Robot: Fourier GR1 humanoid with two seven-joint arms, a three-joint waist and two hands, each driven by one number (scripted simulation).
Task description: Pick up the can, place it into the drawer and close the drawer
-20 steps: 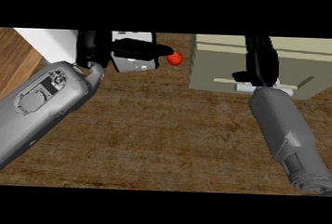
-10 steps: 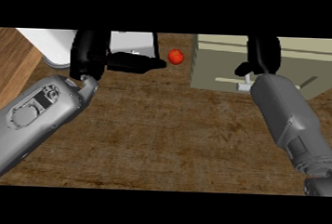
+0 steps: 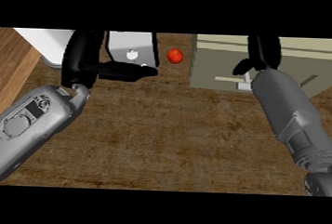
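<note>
While the left robot hand (image 3: 95, 60) is at upper left with its thumb across a light grey box-like object, the right robot hand's (image 3: 261, 54) grip cannot be told above the beige drawer (image 3: 219, 60); no can is identifiable.

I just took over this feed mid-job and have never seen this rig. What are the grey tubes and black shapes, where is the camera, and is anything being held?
There is one view, from the robot's head, looking steeply down at a brown wooden counter. The two grey tubes are its forearms, coming in from the lower edge; the black shapes at their ends are its hands. The left hand shows at upper left, its thumb stretched out across a light grey box-like object; I cannot tell whether it grips that. The right hand is over the beige drawer unit at upper right, and nothing shows in it. A small red object lies between the two. I cannot make out a can for certain.
</note>
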